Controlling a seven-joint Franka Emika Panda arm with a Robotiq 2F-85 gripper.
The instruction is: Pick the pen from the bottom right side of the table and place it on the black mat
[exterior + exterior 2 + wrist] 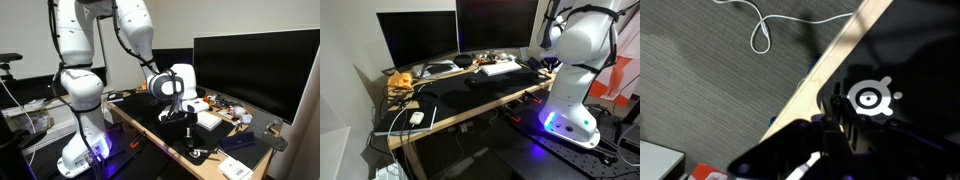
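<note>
Black mat (925,60) underlies the end effector (830,142), closure unclear; pen (806,165) slants lower-left to upper-right.

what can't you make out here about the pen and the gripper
- the pen: hidden behind the arm in the second exterior view, only a thin light rod at the fingertips in the first. The wrist view shows only a pale sliver among dark gripper parts, possibly the pen.
- the gripper: its jaws blur into the black mat behind, so open or shut cannot be told.
- the black mat in the wrist view: cut off by the frame edges beyond its logo.

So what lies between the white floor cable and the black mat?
Wrist view: grey carpet, then the table's light wood edge, separate the cable from the black mat.
</note>
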